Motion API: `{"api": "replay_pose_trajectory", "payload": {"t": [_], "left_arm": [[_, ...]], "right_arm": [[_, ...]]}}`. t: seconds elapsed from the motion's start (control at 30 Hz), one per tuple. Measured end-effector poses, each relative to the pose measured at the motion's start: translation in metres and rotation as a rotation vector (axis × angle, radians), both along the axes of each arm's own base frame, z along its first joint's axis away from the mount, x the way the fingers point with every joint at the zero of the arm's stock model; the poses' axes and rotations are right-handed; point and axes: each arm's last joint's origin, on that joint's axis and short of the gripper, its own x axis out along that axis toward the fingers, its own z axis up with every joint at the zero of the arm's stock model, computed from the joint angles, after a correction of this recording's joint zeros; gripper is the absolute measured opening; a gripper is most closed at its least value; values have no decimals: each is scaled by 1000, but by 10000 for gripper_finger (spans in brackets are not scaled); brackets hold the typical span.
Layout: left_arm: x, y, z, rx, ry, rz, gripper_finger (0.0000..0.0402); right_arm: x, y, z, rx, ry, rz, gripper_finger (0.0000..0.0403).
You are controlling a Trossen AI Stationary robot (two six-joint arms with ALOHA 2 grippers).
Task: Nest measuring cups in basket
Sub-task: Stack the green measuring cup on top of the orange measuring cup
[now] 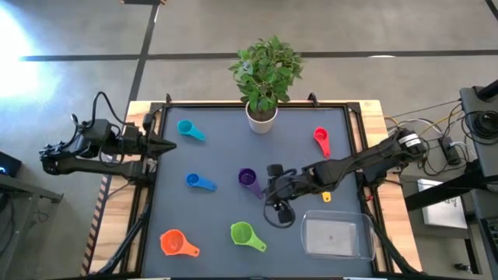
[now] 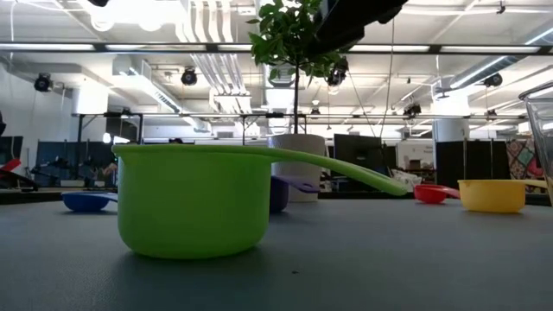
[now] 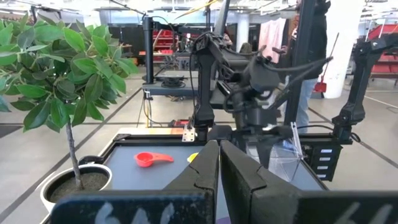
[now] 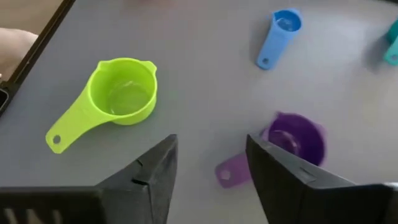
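I see my right gripper point(image 4: 208, 171) spread open over the table beside the purple cup point(image 4: 297, 138); left gripper point(image 1: 165, 145) pressed together, waiting

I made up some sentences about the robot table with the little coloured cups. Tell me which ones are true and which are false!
1. The clear plastic basket has a cup in it. False: no cup is visible inside it.
2. The right gripper is open, above the table near the purple plastic measuring cup. True.
3. The green plastic measuring cup lies upside down. False: it sits mouth up.
4. The left gripper is shut at the table's left edge. True.
5. The red plastic measuring cup sits beside the orange plastic measuring cup. False: they are far apart.
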Motion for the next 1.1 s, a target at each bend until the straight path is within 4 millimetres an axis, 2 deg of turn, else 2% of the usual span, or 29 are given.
{"api": "replay_pose_trajectory", "payload": {"t": [0.13,0.43,0.77,1.1], "left_arm": [[0,0,0,0,0,0,0],[0,0,0,0,0,0,0],[0,0,0,0,0,0,0],[0,0,0,0,0,0,0]], "right_arm": [[13,11,-10,12,28,-1,203],[41,34,-30,1,71,35,201],[51,42,-41,58,43,99,201],[48,48,-45,82,57,88,201]]}}
